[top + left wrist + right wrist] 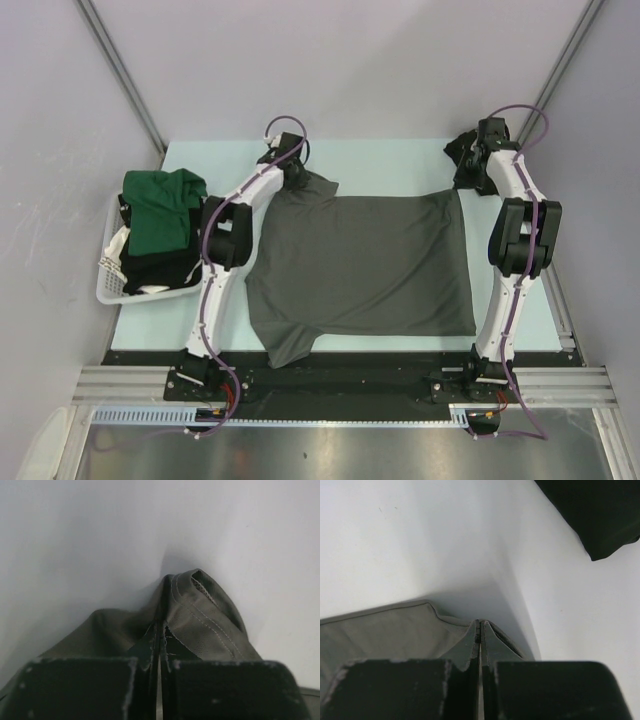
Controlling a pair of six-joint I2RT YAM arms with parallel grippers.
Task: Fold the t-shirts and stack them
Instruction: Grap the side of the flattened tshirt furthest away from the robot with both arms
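Both grippers [159, 630] [480, 627] tight on charcoal t-shirt [360, 262]

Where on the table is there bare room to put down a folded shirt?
The far strip of table, beyond the grey t-shirt, between left pincer and right pincer, is bare. Crowded: left side, by the basket; far right corner, by black cloth.

overhead looks down; wrist views hug grey shirt [360, 265].

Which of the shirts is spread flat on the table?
The charcoal grey t-shirt, laid out between the arms, the left gripper and right gripper pinching its far corners. The green t-shirt sits bunched in the white basket.
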